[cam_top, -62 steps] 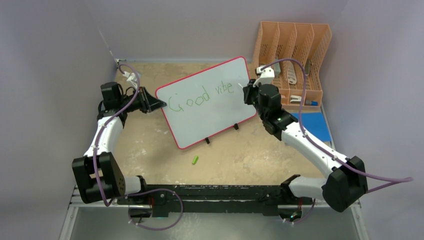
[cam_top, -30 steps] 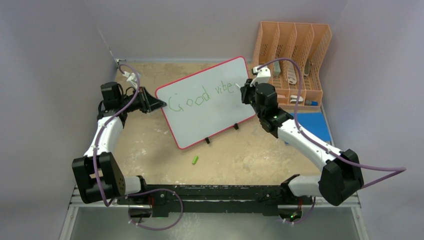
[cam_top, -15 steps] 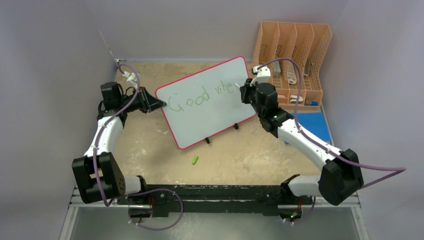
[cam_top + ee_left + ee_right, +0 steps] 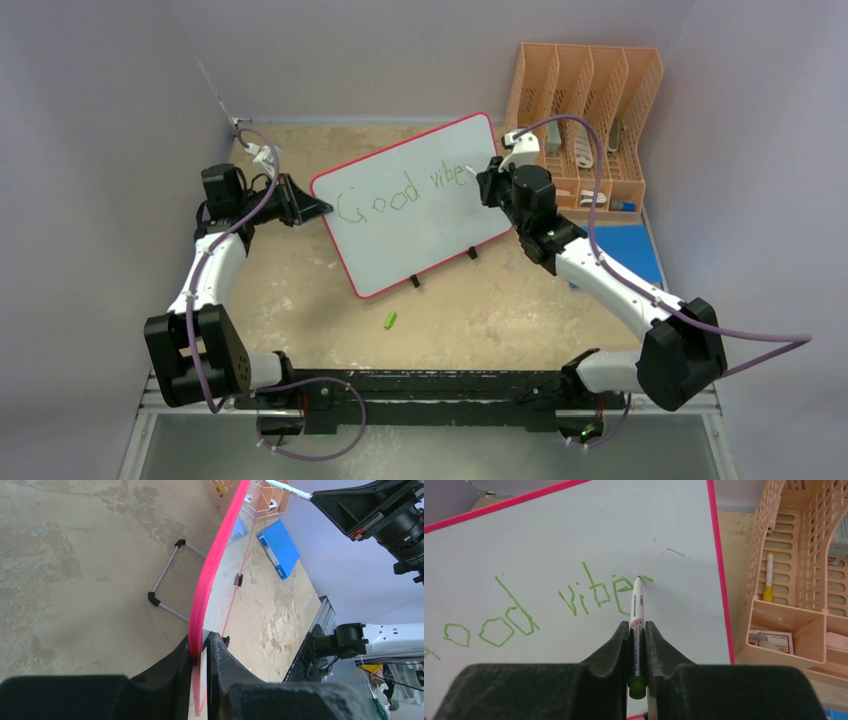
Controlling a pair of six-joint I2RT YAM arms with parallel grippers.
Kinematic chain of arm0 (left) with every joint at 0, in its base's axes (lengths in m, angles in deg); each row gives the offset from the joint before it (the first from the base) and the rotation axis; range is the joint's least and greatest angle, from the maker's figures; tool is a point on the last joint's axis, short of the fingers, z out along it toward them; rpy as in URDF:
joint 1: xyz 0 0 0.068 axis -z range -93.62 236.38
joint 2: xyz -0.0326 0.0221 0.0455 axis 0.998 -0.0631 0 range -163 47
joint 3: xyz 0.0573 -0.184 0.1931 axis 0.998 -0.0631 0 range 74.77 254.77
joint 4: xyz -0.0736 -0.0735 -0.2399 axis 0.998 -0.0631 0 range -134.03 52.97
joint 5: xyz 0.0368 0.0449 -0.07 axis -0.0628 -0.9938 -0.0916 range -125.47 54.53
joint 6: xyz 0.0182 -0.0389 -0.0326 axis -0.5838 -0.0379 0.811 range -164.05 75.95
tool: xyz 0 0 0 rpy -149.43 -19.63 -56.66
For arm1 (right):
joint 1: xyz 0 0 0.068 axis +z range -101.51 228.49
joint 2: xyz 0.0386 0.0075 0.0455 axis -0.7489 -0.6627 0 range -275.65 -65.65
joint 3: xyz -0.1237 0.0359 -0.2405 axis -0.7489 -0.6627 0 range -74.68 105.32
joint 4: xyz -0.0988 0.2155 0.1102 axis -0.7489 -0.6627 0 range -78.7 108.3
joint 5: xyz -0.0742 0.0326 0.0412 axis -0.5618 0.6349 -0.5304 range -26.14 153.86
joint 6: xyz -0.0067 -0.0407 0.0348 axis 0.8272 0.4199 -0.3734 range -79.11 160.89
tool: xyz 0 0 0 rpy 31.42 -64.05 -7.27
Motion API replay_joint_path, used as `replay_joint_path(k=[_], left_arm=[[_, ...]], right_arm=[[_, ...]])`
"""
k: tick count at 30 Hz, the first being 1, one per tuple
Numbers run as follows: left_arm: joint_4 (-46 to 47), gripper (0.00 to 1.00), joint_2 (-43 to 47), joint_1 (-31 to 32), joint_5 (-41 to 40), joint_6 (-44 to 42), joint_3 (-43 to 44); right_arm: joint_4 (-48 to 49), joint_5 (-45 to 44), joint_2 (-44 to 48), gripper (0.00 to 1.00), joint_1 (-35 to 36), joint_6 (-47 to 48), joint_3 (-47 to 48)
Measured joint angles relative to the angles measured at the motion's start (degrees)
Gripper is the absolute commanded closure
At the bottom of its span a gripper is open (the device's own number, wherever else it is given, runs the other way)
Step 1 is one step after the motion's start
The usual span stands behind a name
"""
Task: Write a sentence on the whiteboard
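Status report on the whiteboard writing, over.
Left gripper shut on whiteboard edge. Right gripper shut on marker, tip at sentence end. Nothing blocking.

— What sort of place is shown?
— A robotics lab cell is indicated. A left arm (image 4: 215,265) and a right arm (image 4: 610,285) are bolted to a black rail (image 4: 430,385) at the table's near edge. Plain grey walls (image 4: 400,50) are set close around the worn tabletop (image 4: 300,290).
— Are any office touches seen?
— An orange mesh file organizer (image 4: 585,90) is seen just right of the right gripper (image 4: 637,625), and a blue folder (image 4: 625,250) lies back along its arm.
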Motion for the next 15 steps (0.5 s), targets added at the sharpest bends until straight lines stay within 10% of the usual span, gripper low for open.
replay_joint_path(k=[15], left_arm=[[0.0,1.00,0.0,0.0,-0.2,0.0,0.0]], right_arm=[[-1.0,0.9,0.4,1.00,0.0,-0.2,0.0]])
